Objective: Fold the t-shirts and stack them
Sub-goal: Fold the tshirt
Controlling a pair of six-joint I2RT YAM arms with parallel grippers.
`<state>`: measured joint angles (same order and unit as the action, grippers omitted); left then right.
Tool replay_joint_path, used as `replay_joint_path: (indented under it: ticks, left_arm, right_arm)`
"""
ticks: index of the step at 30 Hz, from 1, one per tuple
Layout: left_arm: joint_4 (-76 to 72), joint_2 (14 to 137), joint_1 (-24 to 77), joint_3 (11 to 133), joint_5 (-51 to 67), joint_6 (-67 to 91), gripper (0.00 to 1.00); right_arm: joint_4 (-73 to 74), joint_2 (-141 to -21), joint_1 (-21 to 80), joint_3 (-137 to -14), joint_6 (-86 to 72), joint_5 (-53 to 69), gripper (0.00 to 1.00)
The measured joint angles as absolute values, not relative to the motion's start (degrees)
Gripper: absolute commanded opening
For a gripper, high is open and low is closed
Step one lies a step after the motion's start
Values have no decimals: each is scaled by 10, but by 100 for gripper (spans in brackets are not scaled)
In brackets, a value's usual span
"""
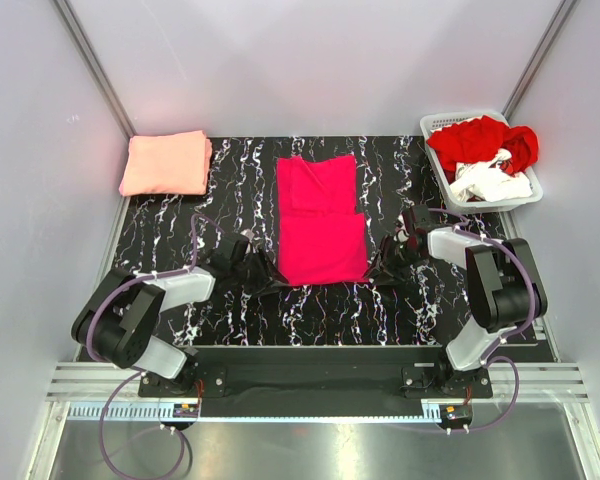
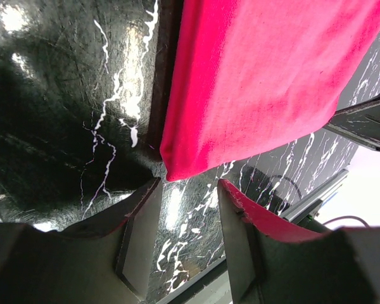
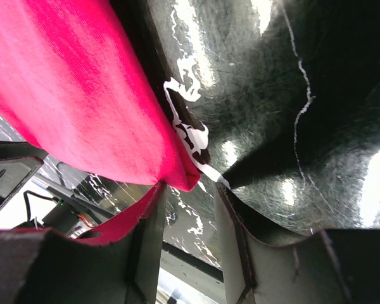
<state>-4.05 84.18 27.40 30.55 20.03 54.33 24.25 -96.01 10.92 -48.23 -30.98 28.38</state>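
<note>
Done so far: salmon t-shirt (image 1: 166, 163) lies folded into a flat, neat rectangle at the far left corner of the desk (image 1: 180, 215). By the look of it, that is the first of the stack.
In hand: magenta t-shirt (image 1: 320, 220) lies mid-desk, already narrowed into a long strip with the sleeves tucked in. The near part is doubled and reads deeper in colour.
Left to do: my guess is a crosswise fold of the magenta strip, then a move onto the salmon one. Red t-shirt (image 1: 475, 140) and white t-shirt (image 1: 492, 180) sit crumpled and unfolded in the basket (image 1: 500, 204) at the far right.
Progress: roughly a quarter to a third, as a judgement.
Left claw (image 1: 265, 275): at the strip's near left corner. In the wrist view its jaws (image 2: 190, 190) stand apart with desk showing through the gap and the cloth corner at their mouth, not pinched.
Right claw (image 1: 380, 268): mirrors it at the near right corner. It is likewise released (image 3: 190, 196), with the corner tip just at the opening.
Uncertain: there is a pink tint along one finger of each claw, and I cannot tell whether it is cloth edge or reflection.
Cloth: soft matte knit with a fine weave and rounded fold edges. It is limp and likely to sag when lifted.
Desk surface: glossy black with white marble veining, hard and reflective.
Basket: rigid white slatted plastic.
</note>
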Motion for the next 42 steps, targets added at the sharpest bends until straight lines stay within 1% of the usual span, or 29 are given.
replay_joint_path:
  ticks: [5,6,7,9,10,13,18,23,28,32,36,39,42]
  left_arm:
    - [-48,842,275,302,200,546,46]
    - [-49,843,275,302,200,546,46]
    - [-49,844,275,302,200,547,46]
    - [-52,844,275,302,201,547,46]
    - [-52,845,275,302,201,547,46]
    - [-57,845,275,299,201,547,43]
    - [-66,850,276,296,201,551,39]
    - [-78,858,277,296,202,555,39]
    - [-81,864,278,302,202,555,42]
    - [-83,869,279,307,201,555,43]
    - [-85,871,279,308,200,555,41]
    - [-84,871,279,308,194,555,38]
    - [-84,871,280,308,187,555,38]
  right_arm:
    - [242,-968,112,-486,-312,293,41]
    - [242,-969,112,-487,-312,295,39]
    - [242,-971,112,-487,-313,295,37]
    - [242,-976,112,-489,-314,296,27]
    - [240,-978,113,-490,-314,296,18]
    - [238,-987,114,-491,-315,296,10]
    - [238,-988,115,-492,-316,296,7]
    - [238,-988,115,-492,-315,296,6]
    - [238,-988,115,-492,-315,296,6]
    - [238,-988,115,-492,-315,296,6]
    - [238,-988,115,-492,-315,296,6]
    - [238,-988,115,-492,-314,296,5]
    - [238,-988,115,-492,-313,296,4]
